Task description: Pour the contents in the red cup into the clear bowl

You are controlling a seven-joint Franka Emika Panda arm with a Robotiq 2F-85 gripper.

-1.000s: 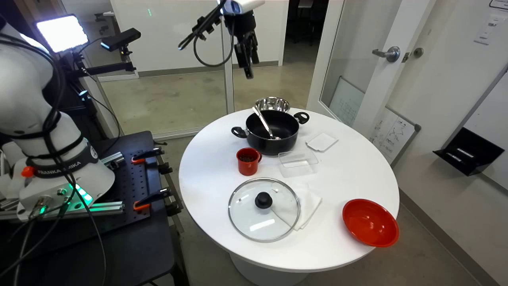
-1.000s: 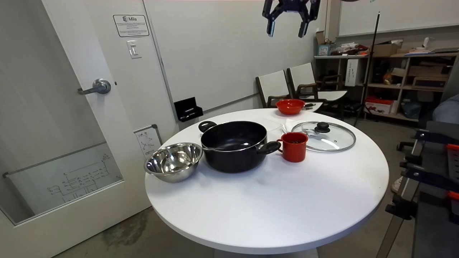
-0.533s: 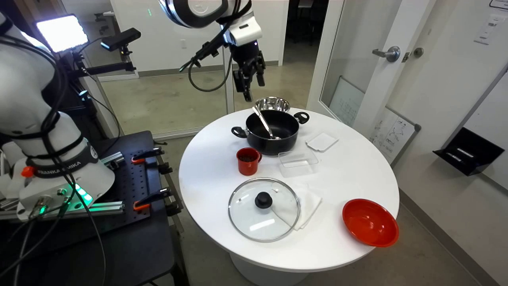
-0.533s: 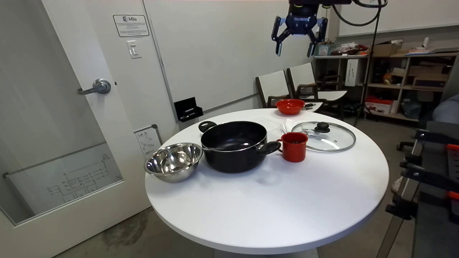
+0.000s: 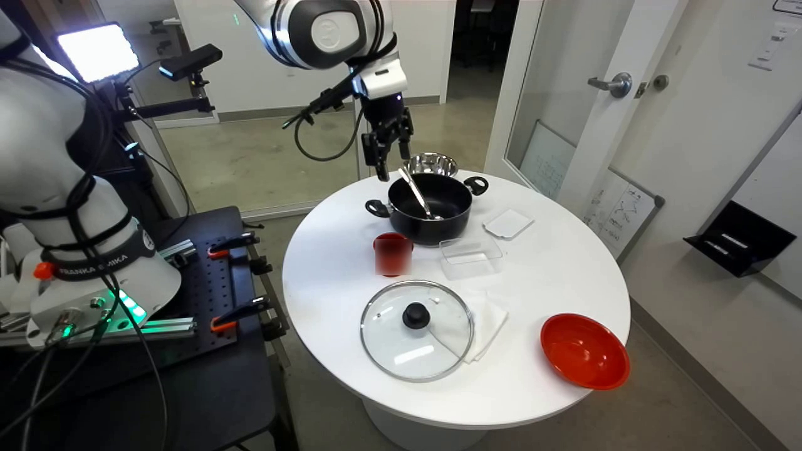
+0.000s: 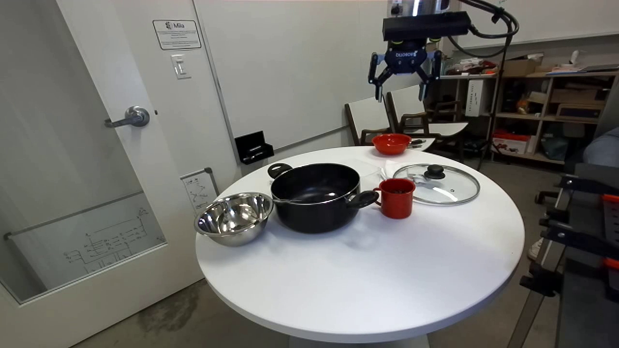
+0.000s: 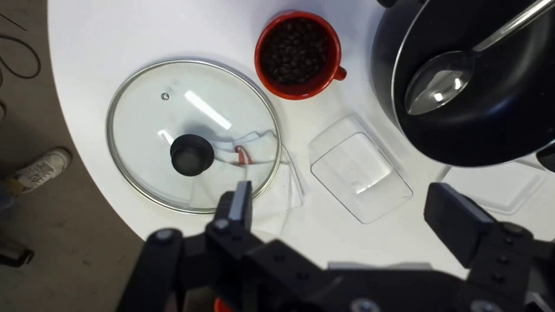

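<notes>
You've got the pincer (image 6: 400, 95) spread wide, holding nothing, above the tabletop (image 6: 387, 290). Cup (image 6: 397, 205) upright, dark beans (image 7: 295, 54) inside, between pot (image 6: 314, 215) and lid (image 5: 416, 316); clear bowl (image 7: 360, 175) nearby.

White table (image 6: 338, 285); red cup (image 6: 396, 203), probable napkin (image 5: 489, 326)

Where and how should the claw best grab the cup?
Likely by the upper body of the cup, from above, closing the claw across opposite sides clear of the handle. It's round and upright, its handle is on the side toward the pot, and dark beans inside call for keeping it level.
</notes>
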